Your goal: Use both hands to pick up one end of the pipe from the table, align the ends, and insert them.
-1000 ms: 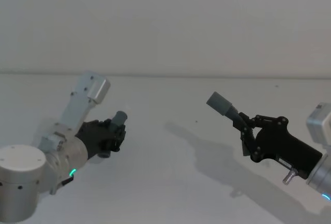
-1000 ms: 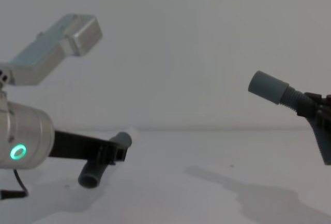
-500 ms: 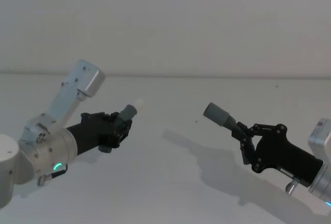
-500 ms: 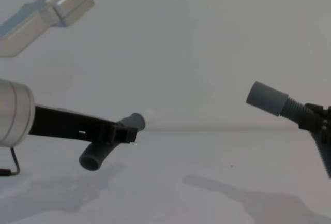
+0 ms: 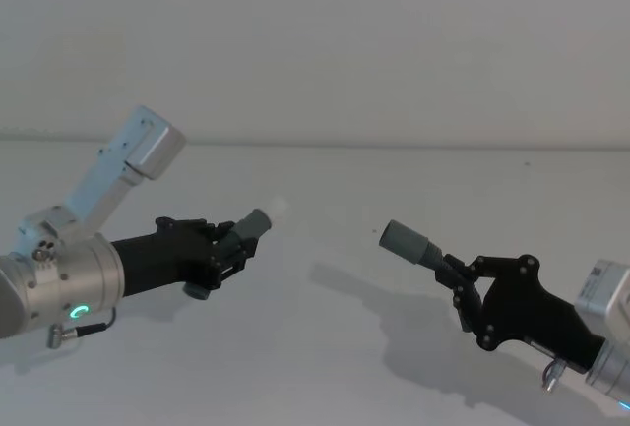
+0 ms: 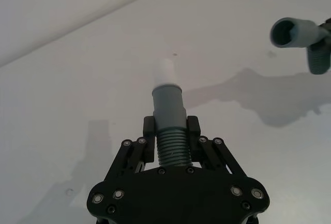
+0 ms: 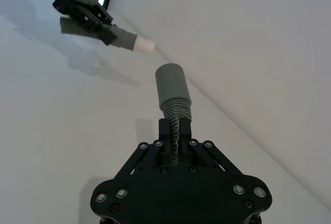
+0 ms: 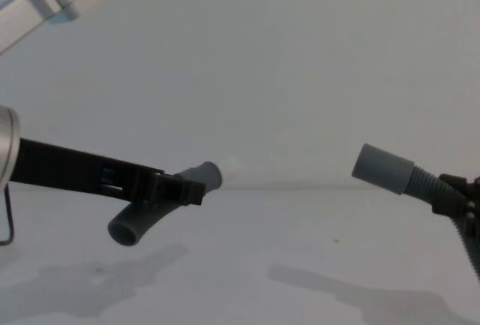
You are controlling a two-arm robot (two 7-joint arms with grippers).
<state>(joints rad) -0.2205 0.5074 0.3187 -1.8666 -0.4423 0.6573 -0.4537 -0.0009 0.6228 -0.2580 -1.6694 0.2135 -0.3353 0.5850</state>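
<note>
My left gripper (image 5: 228, 249) is shut on the ribbed part of one pipe piece (image 5: 246, 229) and holds it above the table (image 5: 325, 357). Its grey cuff (image 8: 202, 176) ends in a short white spigot (image 8: 229, 165) that points right. My right gripper (image 5: 456, 274) is shut on the other pipe piece (image 5: 433, 257), also in the air. Its plain socket cuff (image 5: 402, 240) points left toward the spigot, with a clear gap between the two ends. The left wrist view shows the spigot (image 6: 165, 71) ahead of the left gripper (image 6: 170, 131). The socket cuff (image 7: 170, 84) stands above the right gripper (image 7: 175, 128).
A white wall (image 5: 325, 42) rises behind the table's far edge. Both arms cast shadows (image 8: 352, 287) on the white surface below. A silver link (image 5: 138, 155) of the left arm juts up at the left.
The left arm has lifted its pipe piece and carried it right, its spigot now aimed at the socket. The right gripper has sunk a little and shifted left, so the gap has narrowed.
</note>
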